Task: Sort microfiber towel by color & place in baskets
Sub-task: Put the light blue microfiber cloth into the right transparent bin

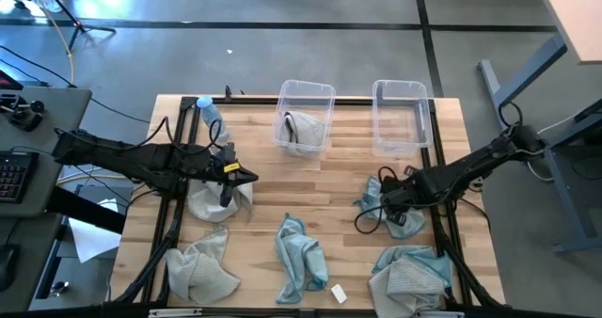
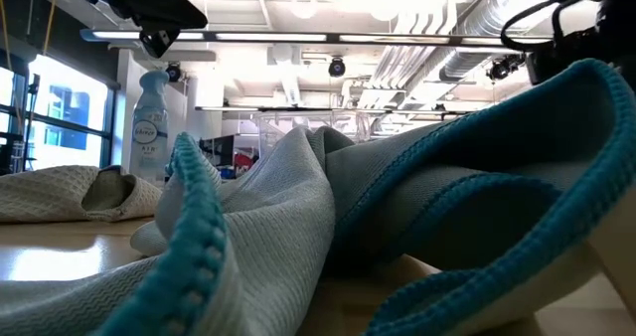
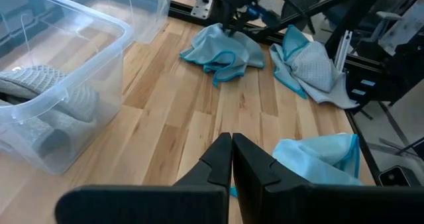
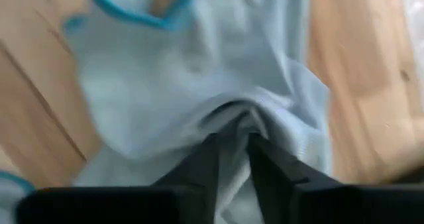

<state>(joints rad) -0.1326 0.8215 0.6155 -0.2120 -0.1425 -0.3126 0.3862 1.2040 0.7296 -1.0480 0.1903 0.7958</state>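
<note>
My right gripper point(image 1: 384, 198) is low over the table's right side, closing on a light blue towel point(image 1: 397, 220). My left gripper point(image 1: 248, 176) hovers shut left of centre, beside a pale grey towel point(image 1: 213, 203) heaped under its arm, touching nothing; its shut fingers point(image 3: 232, 159) point across bare wood. The left clear basket point(image 1: 327, 94) at the far edge holds a grey towel point(image 1: 301, 130). The right clear basket point(image 1: 425, 120) shows no towel. A grey towel point(image 1: 199, 271), a blue one point(image 1: 299, 254) and a grey-on-blue heap point(image 1: 410, 277) lie near the near edge. My right gripper is closing its two fingers, still apart, at a raised fold point(image 4: 233, 115) of the light blue towel, coming from above and slanting down. The towel's remaining cloth point(image 4: 165, 71) spreads slack on the wood below. How many layers the pinch will take I cannot tell.
A spray bottle point(image 1: 211, 114) stands at the far left corner beside the left basket. A small white block point(image 1: 339, 294) lies at the near edge. Bare wood point(image 1: 320, 186) runs between the two arms. Black frame rails point(image 1: 171, 214) border both table sides.
</note>
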